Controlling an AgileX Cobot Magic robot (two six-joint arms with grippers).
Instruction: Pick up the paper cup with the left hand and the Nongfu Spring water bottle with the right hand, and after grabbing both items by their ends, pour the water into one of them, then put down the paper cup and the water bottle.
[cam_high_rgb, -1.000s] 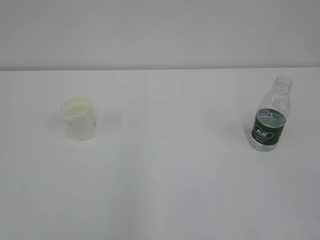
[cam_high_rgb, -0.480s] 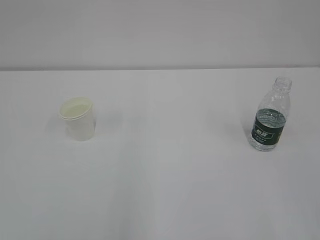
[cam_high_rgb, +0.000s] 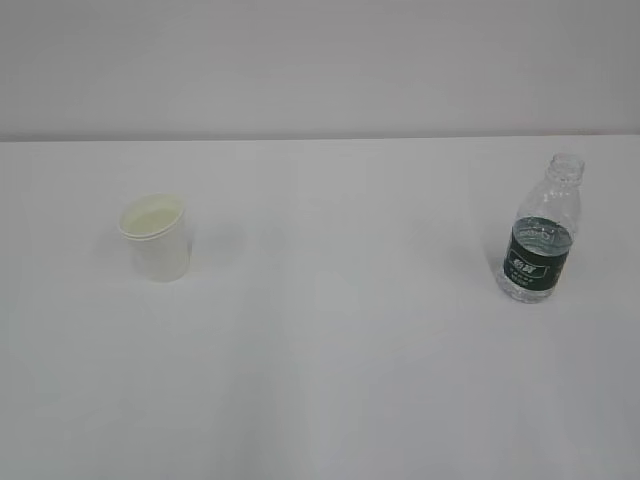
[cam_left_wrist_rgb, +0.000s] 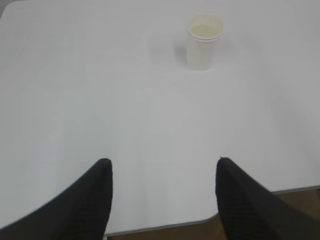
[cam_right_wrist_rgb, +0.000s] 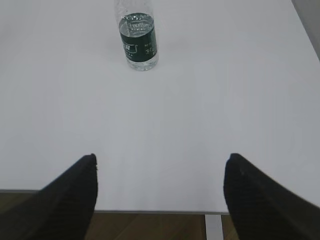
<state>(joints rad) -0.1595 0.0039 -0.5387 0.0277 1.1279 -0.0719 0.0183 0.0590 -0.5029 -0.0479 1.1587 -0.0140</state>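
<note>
A: So, the exterior view first. Where do the two things stand?

B: The paper cup (cam_high_rgb: 155, 236) stands upright at the left of the frame, a little above mid-height, on the white table (cam_high_rgb: 330, 360). The Nongfu Spring water bottle (cam_high_rgb: 543, 230) stands upright at the far right, at about the same height in the frame. They are well apart. The bottle has no cap, and the water (cam_high_rgb: 533, 282) fills the lower part, up to about the top edge of the dark green label. No arm shows in this view.

A: And the left wrist view?

B: The left hand (cam_left_wrist_rgb: 162, 192) sits at the bottom of the frame, its two black jaws spread wide with only bare table between them, holding nothing. The cup (cam_left_wrist_rgb: 203, 41) is near the top edge, right of centre, well apart from the jaws. The table's near edge runs along the bottom (brown floor shows at the lower right corner).

A: The right wrist view?

B: Much the same. The right hand (cam_right_wrist_rgb: 160, 187) has its jaws parted wide at the bottom of the frame, empty. The bottle (cam_right_wrist_rgb: 138, 39) stands at the top, left of centre, its neck cut off by the frame's upper edge, far from the jaws. The table edge and a pale leg show at the bottom.
</note>
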